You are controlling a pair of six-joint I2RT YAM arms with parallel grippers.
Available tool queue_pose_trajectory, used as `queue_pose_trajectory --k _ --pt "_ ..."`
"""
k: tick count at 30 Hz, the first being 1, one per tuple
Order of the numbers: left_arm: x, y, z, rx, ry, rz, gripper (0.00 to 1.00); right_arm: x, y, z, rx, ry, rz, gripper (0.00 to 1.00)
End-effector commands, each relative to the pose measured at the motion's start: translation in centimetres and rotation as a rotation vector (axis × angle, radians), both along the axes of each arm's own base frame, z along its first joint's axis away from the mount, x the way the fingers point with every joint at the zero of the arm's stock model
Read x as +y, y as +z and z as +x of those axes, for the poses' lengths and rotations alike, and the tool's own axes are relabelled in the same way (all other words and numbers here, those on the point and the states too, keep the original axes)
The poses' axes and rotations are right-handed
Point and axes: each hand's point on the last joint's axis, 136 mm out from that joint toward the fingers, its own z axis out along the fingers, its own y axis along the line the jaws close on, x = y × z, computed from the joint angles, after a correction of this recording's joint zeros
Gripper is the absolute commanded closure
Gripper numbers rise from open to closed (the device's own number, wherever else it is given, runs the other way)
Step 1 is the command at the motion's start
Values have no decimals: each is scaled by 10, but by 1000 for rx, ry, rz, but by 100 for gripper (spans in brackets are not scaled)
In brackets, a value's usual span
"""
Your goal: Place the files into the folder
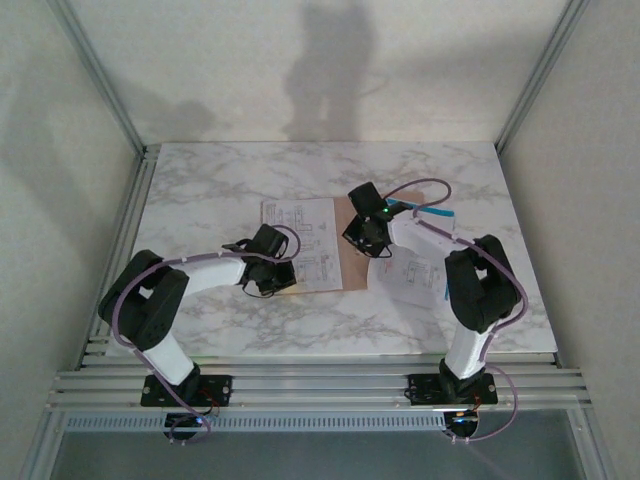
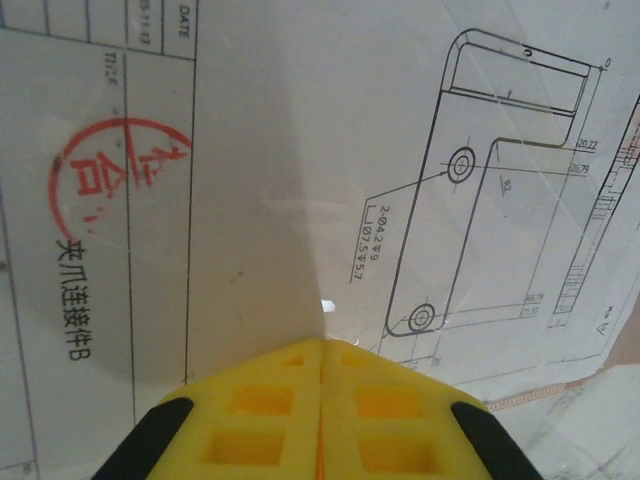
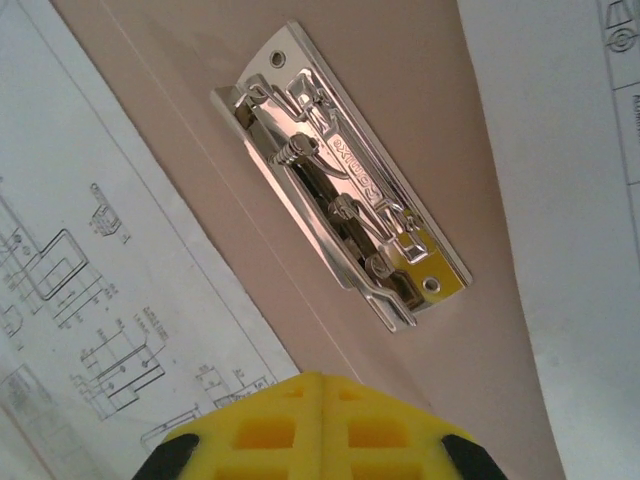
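- The left arm (image 1: pixel 160 300) rises from its base at the near left edge, bends at a raised elbow and stretches flat to the right, over the marble table (image 1: pixel 220 180).
- The left gripper (image 2: pixel 322 345) points down at the near edge of a printed sheet (image 1: pixel 300 240). Its 2 yellow fingers (image 2: pixel 250 410) are pressed together and nothing shows between them. I cannot tell whether the tips touch the paper.
- Under that gripper the sheet shows a line drawing of a bracket and a red round stamp (image 2: pixel 120 165) to its left.
- The right arm (image 1: pixel 480 290) stands up from the near right base, folds at a high elbow and reaches left and far toward the table's middle.
- The right gripper (image 3: pixel 322 378) hangs over the folder (image 3: pixel 490 340), its 2 fingers also closed tight on nothing.
- The folder lies open and flat at mid-table, with a shiny metal clip (image 3: pixel 340 215) on its inner face.
- The printed sheet covers the folder's left part.
- A second sheet (image 1: pixel 410 275) lies to the right, under the right arm, with a blue strip (image 1: pixel 432 212) at its far end.
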Motion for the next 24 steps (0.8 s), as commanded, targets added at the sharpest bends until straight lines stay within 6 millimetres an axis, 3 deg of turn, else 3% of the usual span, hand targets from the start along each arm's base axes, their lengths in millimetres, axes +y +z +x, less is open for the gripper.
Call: queue_pose_trajectory --k 1,13,24 --pt "13 -15 -12 32 27 56 94 2 -8 -3 47 -21 -19 100" --pt "19 -18 -15 41 52 78 93 5 -31 0 86 -28 -32 100" --pt "22 -19 -14 48 73 87 93 -8 -44 -8 133 -40 -101 100"
